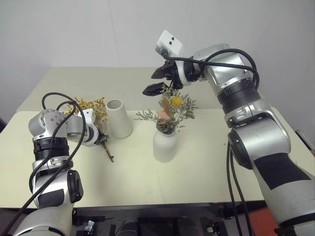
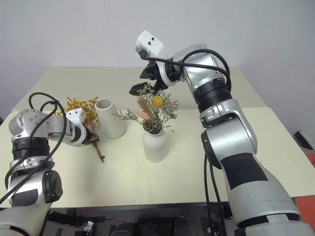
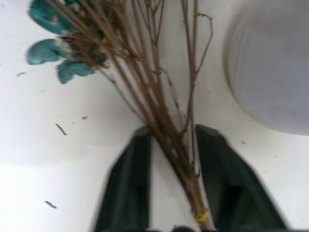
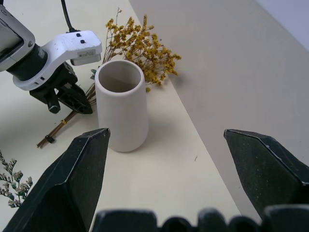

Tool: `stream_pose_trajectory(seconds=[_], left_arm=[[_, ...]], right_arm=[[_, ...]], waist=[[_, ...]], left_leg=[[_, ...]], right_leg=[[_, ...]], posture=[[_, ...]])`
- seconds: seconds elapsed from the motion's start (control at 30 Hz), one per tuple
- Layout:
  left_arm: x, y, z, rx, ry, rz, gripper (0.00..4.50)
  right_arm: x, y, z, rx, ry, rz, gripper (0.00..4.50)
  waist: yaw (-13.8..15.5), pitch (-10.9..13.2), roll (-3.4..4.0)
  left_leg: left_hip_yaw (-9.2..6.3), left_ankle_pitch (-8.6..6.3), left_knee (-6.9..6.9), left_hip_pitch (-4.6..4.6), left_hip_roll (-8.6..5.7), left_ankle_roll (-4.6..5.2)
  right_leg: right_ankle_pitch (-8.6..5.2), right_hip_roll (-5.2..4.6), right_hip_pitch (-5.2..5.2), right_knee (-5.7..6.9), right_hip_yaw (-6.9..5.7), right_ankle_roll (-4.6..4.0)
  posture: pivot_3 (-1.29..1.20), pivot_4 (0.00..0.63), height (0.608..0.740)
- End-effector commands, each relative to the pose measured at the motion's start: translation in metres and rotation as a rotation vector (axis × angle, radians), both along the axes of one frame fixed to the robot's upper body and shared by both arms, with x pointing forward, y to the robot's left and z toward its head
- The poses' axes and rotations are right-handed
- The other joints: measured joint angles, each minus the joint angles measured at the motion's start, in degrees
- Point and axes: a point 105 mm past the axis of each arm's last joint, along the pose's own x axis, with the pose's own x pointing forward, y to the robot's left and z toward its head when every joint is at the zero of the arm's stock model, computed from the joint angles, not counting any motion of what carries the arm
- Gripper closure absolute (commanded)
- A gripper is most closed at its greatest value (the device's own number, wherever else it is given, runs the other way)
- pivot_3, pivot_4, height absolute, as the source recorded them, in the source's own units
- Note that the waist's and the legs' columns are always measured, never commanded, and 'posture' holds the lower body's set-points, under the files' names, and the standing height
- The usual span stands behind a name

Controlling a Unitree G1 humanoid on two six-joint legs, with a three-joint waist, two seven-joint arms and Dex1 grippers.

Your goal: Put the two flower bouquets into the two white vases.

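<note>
The yellow-orange bouquet [image 1: 92, 105] lies on the table left of the tall white vase [image 1: 118, 118], its brown stems [image 3: 166, 121] pointing toward me. My left gripper [image 1: 102, 136] is low over the table, and its black fingers [image 3: 133, 179] are closing around the stems just above the wire tie. The tall vase [image 4: 121, 104] stands upright with nothing in it. The grey-green bouquet [image 1: 171, 110], with its pine cone and yellow bloom, stands in the rounded narrow-necked vase [image 1: 165, 145]. My right gripper [image 1: 156, 81] hangs open above that bouquet, holding nothing.
The vases stand near the middle of a cream table [image 1: 206, 177], which has open surface on the right and front. A second tabletop [image 1: 128, 81] adjoins it behind, against a white wall. Small stem crumbs [image 3: 60, 128] lie around the left gripper.
</note>
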Motion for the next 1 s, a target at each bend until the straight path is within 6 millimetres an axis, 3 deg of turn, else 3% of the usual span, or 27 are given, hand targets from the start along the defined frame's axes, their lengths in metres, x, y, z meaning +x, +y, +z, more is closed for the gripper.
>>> stream_pose_trajectory(seconds=[0.03, 0.17, 0.33, 0.53, 0.63, 0.77, 1.0], left_arm=[[0.001, 0.006, 0.012, 0.006, -0.04, 0.018, 4.22], [0.001, 0.017, 0.024, 0.039, -0.069, 0.052, 4.22], [0.0, 0.039, 0.055, 0.149, -0.155, 0.103, 4.22], [0.009, 0.061, 0.118, 0.267, -0.429, 0.157, 4.22], [0.016, 0.051, 0.151, 0.267, -0.623, 0.072, 4.22], [0.017, 0.014, 0.196, 0.232, -0.915, -0.173, 4.22], [0.006, -0.022, 0.228, 0.14, -1.193, -0.531, 4.22]], right_arm=[[-0.003, -0.002, 0.014, 0.027, -0.038, 0.003, 0.0], [-0.003, -0.002, 0.012, 0.03, -0.03, 0.0, 0.0], [-0.002, -0.003, 0.011, 0.034, -0.024, -0.003, 0.0], [-0.002, -0.002, 0.017, 0.055, -0.028, 0.006, 0.0], [-0.002, 0.0, 0.017, 0.047, -0.016, 0.015, 0.0], [-0.003, 0.002, 0.008, 0.023, 0.02, 0.042, 0.0], [0.0, 0.003, -0.005, 0.013, 0.038, 0.063, 0.0]], waist=[[-0.03, 0.0, 0.0], [-0.1, 0.0, -0.01], [-0.1, 0.0, 0.0], [-0.02, 0.0, 0.0], [0.05, 0.0, 0.0], [0.04, 0.0, 0.0], [-0.26, 0.0, 0.0]], left_leg=[[0.0, 0.0, 0.0, -0.04, 0.0, -0.01], [0.0, 0.04, 0.0, -0.21, 0.0, -0.06], [0.0, 0.06, 0.0, -0.34, 0.0, -0.1], [0.0, 0.08, 0.0, -0.44, -0.01, -0.13], [0.0, 0.1, 0.0, -0.46, 0.0, -0.16], [0.01, 0.1, 0.0, -0.5, 0.0, -0.16], [0.04, 0.11, 0.0, -0.53, 0.02, -0.15]], right_leg=[[0.0, 0.0, -0.05, 0.0, 0.0, 0.0], [0.01, 0.01, -0.32, 0.05, 0.03, -0.02], [0.03, 0.02, -0.43, 0.06, 0.02, -0.04], [0.03, 0.02, -0.47, 0.05, -0.02, -0.04], [0.03, 0.02, -0.47, 0.02, -0.05, -0.05], [0.03, 0.02, -0.47, 0.01, -0.06, -0.05], [0.03, 0.07, -0.5, 0.0, -0.06, -0.05]], posture=[[0.0, 0.15, 0.74], [0.0, 0.15, 0.74], [0.0, 0.15, 0.74], [0.0, 0.15, 0.74], [0.0, 0.15, 0.74], [0.0, 0.15, 0.74], [0.0, 0.15, 0.74]])
